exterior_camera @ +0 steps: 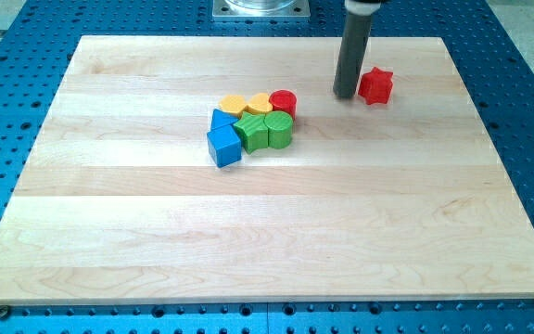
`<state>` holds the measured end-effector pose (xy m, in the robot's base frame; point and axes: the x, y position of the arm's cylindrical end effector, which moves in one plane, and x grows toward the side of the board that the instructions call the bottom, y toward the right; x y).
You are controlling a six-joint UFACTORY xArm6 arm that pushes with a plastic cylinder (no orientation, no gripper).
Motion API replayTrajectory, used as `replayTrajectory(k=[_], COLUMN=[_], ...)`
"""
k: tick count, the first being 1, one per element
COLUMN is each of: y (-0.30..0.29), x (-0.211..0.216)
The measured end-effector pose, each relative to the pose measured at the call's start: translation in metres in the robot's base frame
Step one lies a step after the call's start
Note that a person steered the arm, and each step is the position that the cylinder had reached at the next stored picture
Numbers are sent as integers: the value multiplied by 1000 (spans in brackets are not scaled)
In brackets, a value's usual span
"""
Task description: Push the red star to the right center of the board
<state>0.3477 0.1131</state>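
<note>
Your tip (pixel 345 95) stands just left of the red star (pixel 375 85); no gripper fitted, so no jaw state to tell. Star sits upper right on the worktop (pixel 248 250); right-centre placement outstanding

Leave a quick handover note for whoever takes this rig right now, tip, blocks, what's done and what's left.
My tip sits just to the view's left of the red star, close beside it. The star lies near the board's top, right of middle. Not yet at right center: it still needs pushing toward the view's right and down. The cluster of other blocks at upper middle lies apart from both.
</note>
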Motion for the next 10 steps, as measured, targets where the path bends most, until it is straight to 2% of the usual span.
replayTrajectory(k=[1,2,3,4,5,6,7,8,9,10], y=[3,-24,28,75,30,27,22,81,21,37], x=[-25,-67,-66,-41,5,4,-18,-1,31,55])
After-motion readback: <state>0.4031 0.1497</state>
